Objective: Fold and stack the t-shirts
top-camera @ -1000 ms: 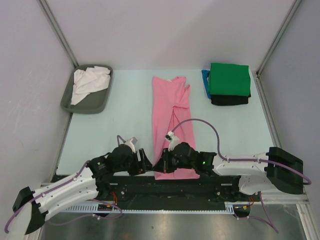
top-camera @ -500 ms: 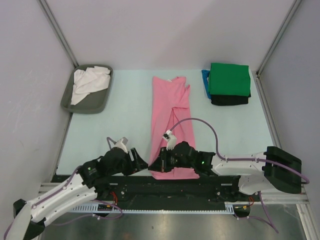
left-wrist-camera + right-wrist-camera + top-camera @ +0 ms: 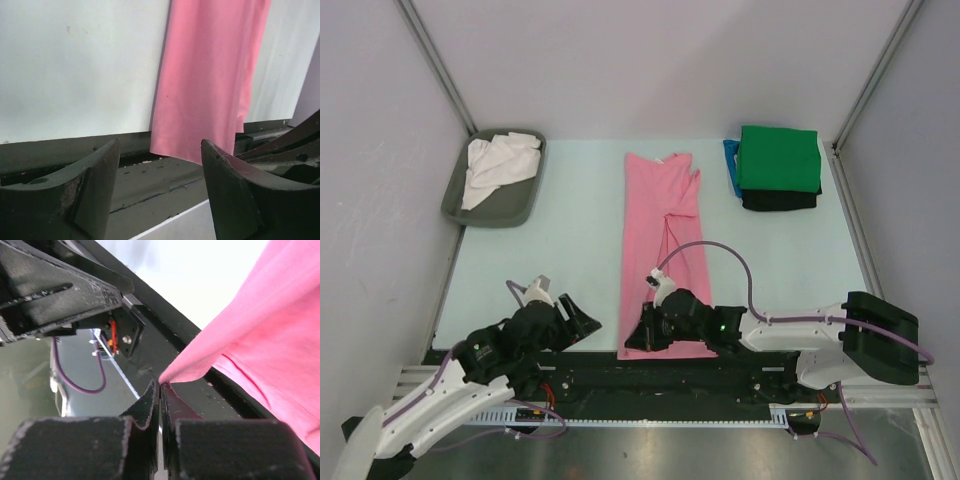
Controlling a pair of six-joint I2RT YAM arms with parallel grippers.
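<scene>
Currently, right pincer (image 3: 160,388) grips pink t-shirt (image 3: 661,212) at hem corner; left pincer (image 3: 160,151) beside it stands open. Next, likely lay hem corner down and let go.

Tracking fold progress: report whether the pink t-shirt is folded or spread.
Folded lengthwise: the pink t-shirt lies as a narrow strip, its near corner pinched in the shut right claw.

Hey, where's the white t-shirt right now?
In the top view, the white t-shirt lies crumpled inside the grey tray at the far left corner of the table, well left of the long pink t-shirt in the middle.
</scene>
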